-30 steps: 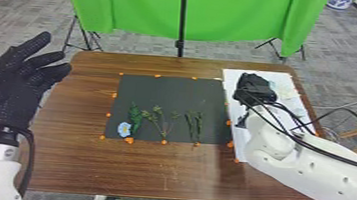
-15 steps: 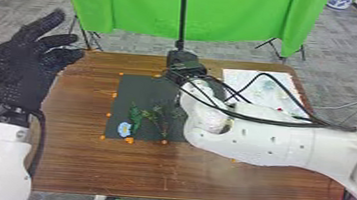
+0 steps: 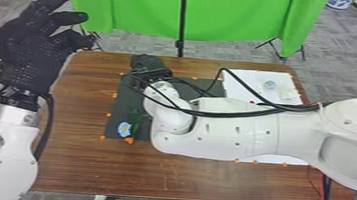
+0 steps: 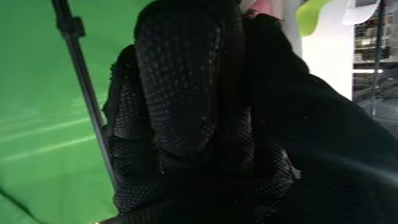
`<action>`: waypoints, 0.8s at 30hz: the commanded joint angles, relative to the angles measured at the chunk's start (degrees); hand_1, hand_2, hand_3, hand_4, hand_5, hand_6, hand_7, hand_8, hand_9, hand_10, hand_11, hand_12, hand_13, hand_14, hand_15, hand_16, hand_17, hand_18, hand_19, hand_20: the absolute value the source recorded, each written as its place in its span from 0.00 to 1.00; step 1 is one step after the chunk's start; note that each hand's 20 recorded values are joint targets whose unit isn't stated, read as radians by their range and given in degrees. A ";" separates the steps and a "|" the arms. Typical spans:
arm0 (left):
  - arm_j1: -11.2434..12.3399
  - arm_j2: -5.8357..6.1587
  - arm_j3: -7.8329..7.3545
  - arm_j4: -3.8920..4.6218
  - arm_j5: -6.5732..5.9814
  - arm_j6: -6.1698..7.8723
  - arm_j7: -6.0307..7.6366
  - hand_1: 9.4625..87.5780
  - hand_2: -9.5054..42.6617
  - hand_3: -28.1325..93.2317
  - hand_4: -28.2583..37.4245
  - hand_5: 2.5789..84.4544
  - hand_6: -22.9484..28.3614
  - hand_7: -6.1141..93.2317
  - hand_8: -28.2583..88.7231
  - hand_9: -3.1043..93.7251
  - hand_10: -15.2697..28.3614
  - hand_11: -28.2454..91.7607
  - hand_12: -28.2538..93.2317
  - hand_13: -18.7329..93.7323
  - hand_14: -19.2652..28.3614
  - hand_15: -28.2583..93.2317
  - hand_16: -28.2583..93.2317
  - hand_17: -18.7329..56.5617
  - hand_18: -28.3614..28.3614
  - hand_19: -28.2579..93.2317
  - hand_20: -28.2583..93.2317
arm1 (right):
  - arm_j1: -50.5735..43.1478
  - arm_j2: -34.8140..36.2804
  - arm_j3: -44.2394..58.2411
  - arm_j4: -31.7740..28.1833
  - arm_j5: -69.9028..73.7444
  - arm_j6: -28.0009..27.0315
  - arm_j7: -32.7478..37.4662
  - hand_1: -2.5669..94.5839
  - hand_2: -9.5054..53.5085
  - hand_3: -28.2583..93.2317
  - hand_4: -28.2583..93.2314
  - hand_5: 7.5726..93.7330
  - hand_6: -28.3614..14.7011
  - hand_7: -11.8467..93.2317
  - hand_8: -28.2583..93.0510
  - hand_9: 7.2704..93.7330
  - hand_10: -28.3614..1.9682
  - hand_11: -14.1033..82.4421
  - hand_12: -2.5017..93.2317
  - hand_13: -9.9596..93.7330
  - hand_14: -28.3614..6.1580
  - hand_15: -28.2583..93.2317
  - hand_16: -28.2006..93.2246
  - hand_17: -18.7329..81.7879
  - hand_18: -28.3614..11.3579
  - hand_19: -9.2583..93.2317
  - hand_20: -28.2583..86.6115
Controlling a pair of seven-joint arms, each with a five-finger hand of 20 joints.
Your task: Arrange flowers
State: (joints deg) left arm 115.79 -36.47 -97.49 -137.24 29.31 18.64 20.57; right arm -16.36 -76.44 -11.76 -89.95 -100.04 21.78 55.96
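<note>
- Your left hand (image 3: 27, 48) is raised at the left, beside the table's far-left part; fingers relaxed and apart, nothing gripped.
- Your right hand (image 3: 148, 65) is at the far-left corner of the dark mat (image 3: 121, 109), its arm (image 3: 235, 136) lying across the scene from the right.
- Wrist view: the fingers of your right hand (image 4: 182, 85) are curled in. You cannot tell from here whether they grip anything.
- A pinkish patch (image 4: 264, 6) and a yellow-green patch (image 4: 311, 16) show past the glove; what they are, you cannot tell.
- Blue flower (image 3: 124, 130): flat on the mat, at its near-left corner.
- Green foliage (image 3: 137, 119) lies just right of the blue flower and reaches a little farther up the mat; your right arm is over the ground beside it.
- White sheet (image 3: 256, 77) on the table's right side, partly under your arm in this view. On it, toward the far right, two pale items (image 3: 269, 85), plus a small red spot (image 3: 252, 101) nearer the arm.
- Orange markers (image 3: 129, 140) sit along the mat's edge, on the brown table (image 3: 82, 167).
- Beyond the table's far edge: green cloth (image 3: 242, 17), black pole (image 3: 182, 38) upright in front.
</note>
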 commanded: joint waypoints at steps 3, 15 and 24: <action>-0.16 2.18 0.91 0.50 -1.50 -0.96 2.59 0.12 0.35 0.86 0.04 0.35 0.53 0.20 0.18 0.35 0.62 0.58 0.27 0.46 0.87 0.88 0.04 0.27 0.91 1.00 0.00 | 0.82 -2.23 -1.96 0.14 2.70 -2.00 -0.54 0.67 0.00 0.71 0.04 0.86 0.70 0.23 0.25 0.99 0.75 0.19 0.29 0.94 0.70 0.60 0.40 0.61 0.30 0.97 0.29; -1.65 -1.60 0.12 0.73 0.69 -2.12 -2.04 0.13 0.35 0.86 0.04 0.38 0.58 0.20 0.18 0.36 0.74 0.54 0.31 0.41 0.97 0.82 0.08 0.22 0.94 0.98 0.00 | -3.23 0.13 2.86 1.09 7.76 -3.87 -3.65 0.62 0.00 0.74 0.00 0.86 0.76 0.24 0.23 0.99 0.81 0.18 0.27 0.95 0.75 0.61 0.40 0.60 0.34 0.98 0.31; -1.91 -1.60 0.54 0.99 0.66 -2.27 -2.22 0.14 0.35 0.87 0.03 0.39 0.60 0.20 0.17 0.37 0.78 0.52 0.31 0.41 1.00 0.80 0.10 0.21 0.95 0.96 0.00 | -3.67 -0.07 3.48 1.69 9.51 -4.58 -2.24 0.60 0.00 0.71 0.00 0.81 0.77 0.24 0.22 0.94 0.83 0.19 0.25 0.95 0.78 0.61 0.40 0.60 0.36 0.98 0.31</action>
State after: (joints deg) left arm 113.64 -37.72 -97.11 -136.68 29.60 16.97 18.66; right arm -20.80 -76.69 -8.84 -88.77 -91.61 17.17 52.56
